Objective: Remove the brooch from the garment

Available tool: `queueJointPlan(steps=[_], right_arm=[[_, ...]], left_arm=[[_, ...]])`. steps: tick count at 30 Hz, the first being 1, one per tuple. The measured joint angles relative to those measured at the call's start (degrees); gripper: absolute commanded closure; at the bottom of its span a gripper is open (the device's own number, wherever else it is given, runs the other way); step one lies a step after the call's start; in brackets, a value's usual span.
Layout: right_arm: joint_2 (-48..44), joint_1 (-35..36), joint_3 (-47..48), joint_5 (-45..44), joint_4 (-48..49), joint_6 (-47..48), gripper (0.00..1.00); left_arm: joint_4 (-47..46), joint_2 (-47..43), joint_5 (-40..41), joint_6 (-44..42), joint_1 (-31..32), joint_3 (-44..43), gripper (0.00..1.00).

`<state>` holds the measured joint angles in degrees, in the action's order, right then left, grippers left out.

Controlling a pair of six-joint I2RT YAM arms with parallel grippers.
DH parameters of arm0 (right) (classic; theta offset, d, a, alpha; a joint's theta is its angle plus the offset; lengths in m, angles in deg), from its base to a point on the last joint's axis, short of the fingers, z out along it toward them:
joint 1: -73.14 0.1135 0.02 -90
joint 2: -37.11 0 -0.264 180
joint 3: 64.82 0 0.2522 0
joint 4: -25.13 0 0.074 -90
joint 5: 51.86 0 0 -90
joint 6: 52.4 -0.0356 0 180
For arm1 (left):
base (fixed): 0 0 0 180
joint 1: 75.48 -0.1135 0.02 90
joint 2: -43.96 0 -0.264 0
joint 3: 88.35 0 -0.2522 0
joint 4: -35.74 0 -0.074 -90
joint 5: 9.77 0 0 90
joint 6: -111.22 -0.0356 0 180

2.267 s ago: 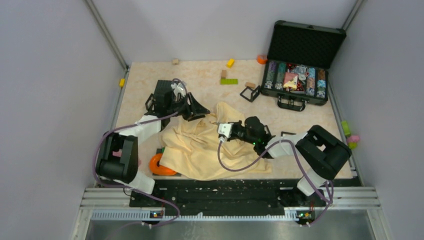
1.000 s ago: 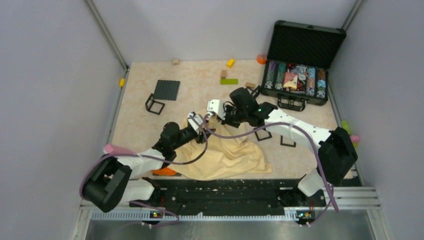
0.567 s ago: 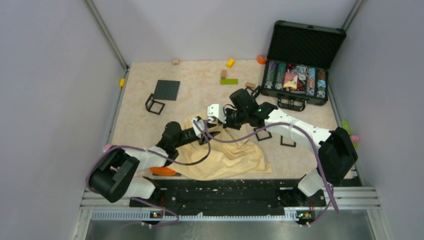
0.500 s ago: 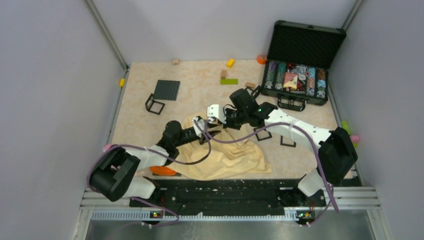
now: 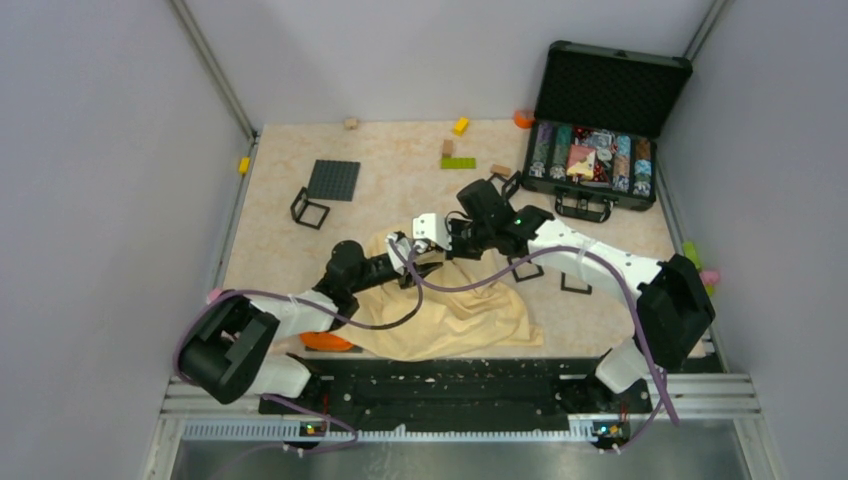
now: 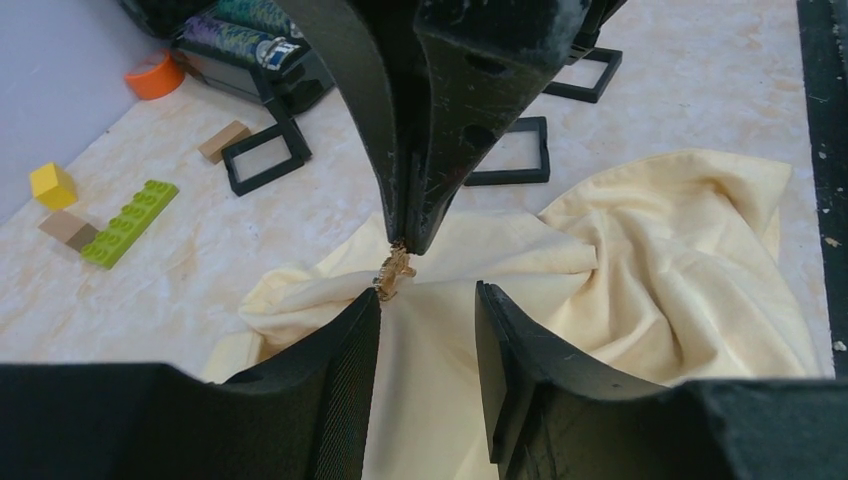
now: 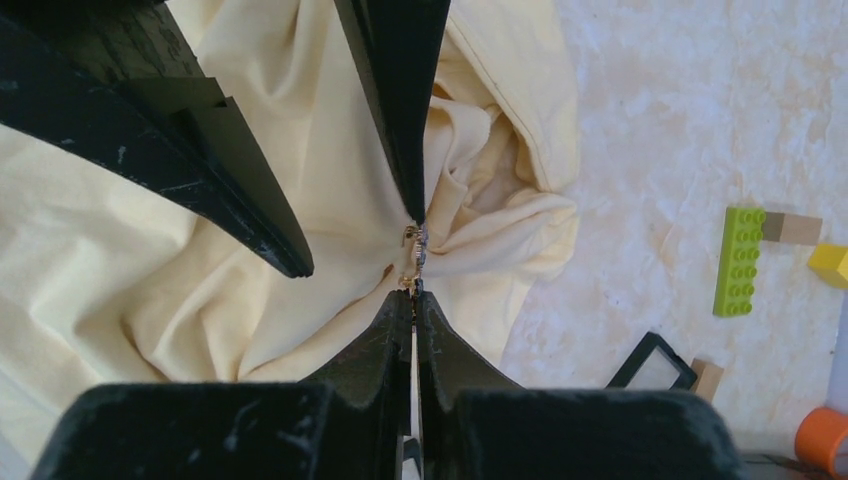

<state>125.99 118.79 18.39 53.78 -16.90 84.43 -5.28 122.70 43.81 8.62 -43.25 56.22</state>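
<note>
- Garment [image 5: 455, 315]: pale yellow cloth, bunched, lying toward the middle of the near edge of the tabletop [image 5: 280, 250]. Its far fold lies loose on the table.
- Brooch [image 6: 395, 272]: held in the air above the cloth, about the tabletop's centre, free of the fabric.
- Right gripper [image 7: 413, 293]: jaws closed, tips pinching one end of the brooch.
- Left gripper [image 6: 428, 298]: jaws apart, at the brooch's free end above the cloth, holding nothing.
- Step, as judged: extraction done, brooch being handed from right to left gripper.
- Next calls for the left gripper to close on the brooch, and the right to let go.
</note>
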Motion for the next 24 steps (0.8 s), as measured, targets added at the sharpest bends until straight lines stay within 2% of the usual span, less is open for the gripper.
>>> queueJointPlan(steps=[10, 15, 20, 24], right_arm=[[0.00, 0.92, 0.00, 0.48, -1.09, 0.11, 1.00], [-0.02, 0.94, -0.02, 1.49, -1.22, 0.13, 1.00], [-0.28, 0.94, -0.04, 1.81, -1.84, 0.68, 1.00], [-0.33, 0.94, -0.04, 1.95, -2.54, 0.98, 1.00]], left_arm=[[-0.35, -2.14, 5.09, 0.00, -0.83, 0.66, 0.53], [1.90, -1.55, 0.59, -0.90, -1.05, -1.31, 0.55], [4.39, -0.90, -3.34, -1.29, -1.40, -3.30, 0.63], [6.93, 0.07, -5.66, -2.14, -1.51, -5.62, 0.63]])
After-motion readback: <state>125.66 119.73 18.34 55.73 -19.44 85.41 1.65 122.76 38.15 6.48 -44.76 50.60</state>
